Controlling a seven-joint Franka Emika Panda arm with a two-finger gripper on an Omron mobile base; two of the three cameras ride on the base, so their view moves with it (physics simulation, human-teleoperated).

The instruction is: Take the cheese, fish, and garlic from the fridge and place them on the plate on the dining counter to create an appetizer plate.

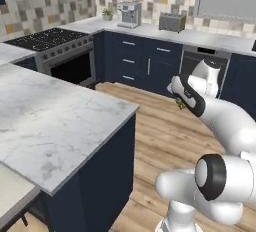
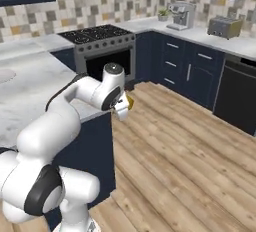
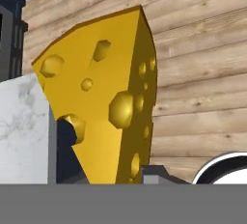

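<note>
A: Where's the cheese (image 3: 103,97)?

B: Clamped in the gripper (image 2: 125,107), carried above the wood floor (image 2: 190,146), just off the near-right corner of the dining counter (image 1: 45,121).

A: How's the wedge lying?

B: In the hand view its long axis runs along the fingers, narrow end down between them, broad holed end pointing away. From the base views it's just a small yellow bit at the hand.
</note>
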